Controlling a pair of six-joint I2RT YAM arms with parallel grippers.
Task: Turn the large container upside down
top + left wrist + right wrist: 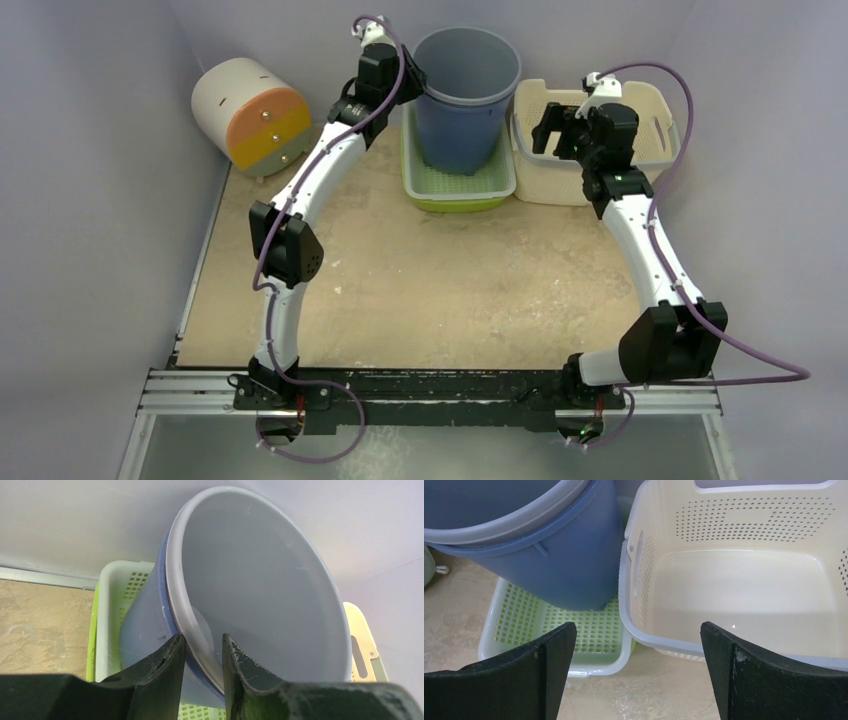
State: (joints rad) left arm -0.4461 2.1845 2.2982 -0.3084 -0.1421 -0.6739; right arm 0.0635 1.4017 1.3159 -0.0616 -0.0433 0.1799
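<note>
Left gripper (202, 639) stood with its jaws narrow, straddling the near rim of the large container (260, 590): one finger outside against the blue wall, the other inside the grey bowl. Whether the pads actually pressed the wall I could not determine, since the fingers themselves hid the contact faces. The container stood mouth-up in the green perforated tray (465, 185) at the far middle of the table (450, 290), directly ahead of my left wrist and to the left of my right one. Right gripper (638, 626) hung with its jaws wide and nothing between them, over the near edge of the cream basket (744, 580), which sat just beside the tray. In the right wrist view the container's mouth was cut off by the frame; in the left wrist view its base was hidden behind its own wall. A grey band ran round the rim above the blue body; whether that was a liner or one part, I could not tell
</note>
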